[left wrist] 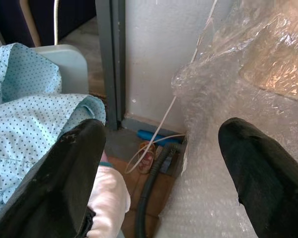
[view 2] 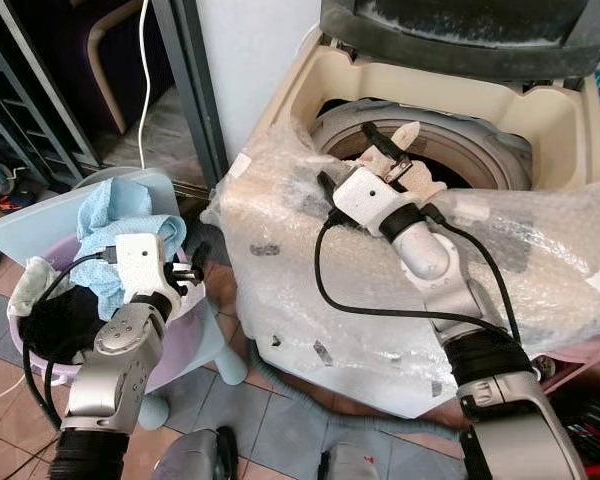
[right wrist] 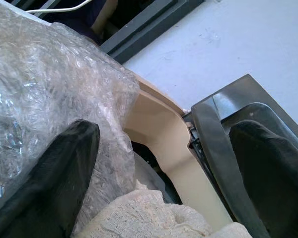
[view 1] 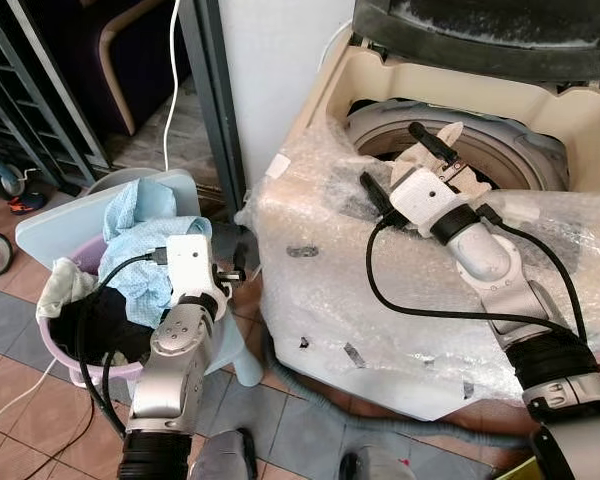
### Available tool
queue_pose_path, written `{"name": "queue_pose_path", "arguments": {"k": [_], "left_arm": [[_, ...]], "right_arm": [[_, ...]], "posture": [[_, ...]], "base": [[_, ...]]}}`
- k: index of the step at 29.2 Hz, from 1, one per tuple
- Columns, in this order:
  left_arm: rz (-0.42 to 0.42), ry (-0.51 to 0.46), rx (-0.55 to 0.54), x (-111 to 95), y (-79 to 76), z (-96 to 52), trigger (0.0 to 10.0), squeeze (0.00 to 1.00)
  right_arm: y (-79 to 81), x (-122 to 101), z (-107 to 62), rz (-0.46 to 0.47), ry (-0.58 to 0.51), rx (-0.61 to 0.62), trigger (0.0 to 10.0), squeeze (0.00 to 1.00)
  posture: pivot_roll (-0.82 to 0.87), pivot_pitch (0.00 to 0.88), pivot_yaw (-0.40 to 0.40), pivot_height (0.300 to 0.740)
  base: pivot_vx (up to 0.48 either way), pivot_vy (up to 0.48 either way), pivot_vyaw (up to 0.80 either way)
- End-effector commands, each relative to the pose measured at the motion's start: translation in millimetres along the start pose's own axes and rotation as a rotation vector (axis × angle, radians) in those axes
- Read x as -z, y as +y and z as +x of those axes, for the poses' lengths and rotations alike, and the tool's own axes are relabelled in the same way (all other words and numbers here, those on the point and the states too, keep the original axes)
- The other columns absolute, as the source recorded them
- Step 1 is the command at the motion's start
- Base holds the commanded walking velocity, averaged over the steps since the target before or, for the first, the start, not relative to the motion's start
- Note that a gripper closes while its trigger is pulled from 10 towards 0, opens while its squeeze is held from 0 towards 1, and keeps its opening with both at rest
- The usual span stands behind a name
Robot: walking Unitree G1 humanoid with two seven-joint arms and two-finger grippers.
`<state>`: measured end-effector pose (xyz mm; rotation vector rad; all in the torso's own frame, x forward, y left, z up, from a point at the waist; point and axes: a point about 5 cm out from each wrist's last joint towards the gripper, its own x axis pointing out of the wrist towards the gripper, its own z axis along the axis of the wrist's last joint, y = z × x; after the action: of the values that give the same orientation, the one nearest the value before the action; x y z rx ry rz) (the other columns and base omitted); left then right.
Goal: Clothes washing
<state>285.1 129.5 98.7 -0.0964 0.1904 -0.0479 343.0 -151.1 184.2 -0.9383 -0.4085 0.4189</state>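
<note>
Here, my right gripper (view 1: 412, 158) hangs spread over the washing machine's (view 1: 310, 250) front rim, a cream cloth (right wrist: 154, 218) just below, ready to fall into the drum. My left gripper (view 1: 230, 272), also spread, waits at the laundry basket's (view 1: 55, 345) edge for the blue garment (view 1: 140, 235).

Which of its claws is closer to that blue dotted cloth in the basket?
The left. The left gripper hangs open just beside the blue dotted cloth on the laundry basket; the right gripper is open over the washing machine drum, well away.

The washing machine (view 1: 440, 330) stands open, its lid (view 1: 480, 35) raised behind the drum mouth (view 1: 500, 150). Bubble wrap (view 1: 320, 250) bulges over its front and left edges, crowding the approach. Cream cloth (right wrist: 154, 218) lies in the mouth. Between the machine's left side and the laundry basket (view 1: 75, 355) runs a narrow gap, partly taken by a hose (left wrist: 149, 198) on the floor.
</note>
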Motion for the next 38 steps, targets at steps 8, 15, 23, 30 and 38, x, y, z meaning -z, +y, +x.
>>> {"name": "queue_pose_path", "arguments": {"k": [8, 15, 23, 30, 38], "left_arm": [[0.057, -0.003, 0.022, -12, 11.2, 12.6, 10.0, 0.00], [0.052, -0.008, -0.028, -9, 21.5, 8.3, 10.0, 0.00], [0.036, 0.019, -0.046, 5, 20.5, -1.0, 10.0, 0.00], [0.030, 0.014, -0.047, 4, 17.2, 0.0, 10.0, 0.00], [0.033, 0.010, -0.049, 3, 17.2, 2.3, 10.0, 0.00]], "right_arm": [[33.6, 14, 0.8, -0.177, 0.055, -0.188, 10.0, 0.00], [30.2, 14, -0.8, 0.156, 0.094, -0.064, 10.0, 0.00], [-7.4, 16, 2.4, 0.540, 0.092, 0.089, 10.0, 0.00], [-51.2, 37, -10.5, 0.420, 0.194, 0.387, 10.0, 0.00], [-97.3, 19, -25.3, 0.598, 0.074, 0.653, 10.0, 0.00]], "posture": [[-0.06, 0.169, 0.097, 0.740], [0.01, 0.120, 0.077, 0.740], [-0.01, 0.093, 0.050, 0.740], [-0.01, 0.085, 0.038, 0.740], [-0.02, 0.105, 0.050, 0.740]], "base": [[0.000, 0.000, 0.00], [0.000, 0.000, 0.00], [0.000, 0.000, 0.00], [0.000, 0.000, 0.00], [0.000, 0.000, 0.00]]}}
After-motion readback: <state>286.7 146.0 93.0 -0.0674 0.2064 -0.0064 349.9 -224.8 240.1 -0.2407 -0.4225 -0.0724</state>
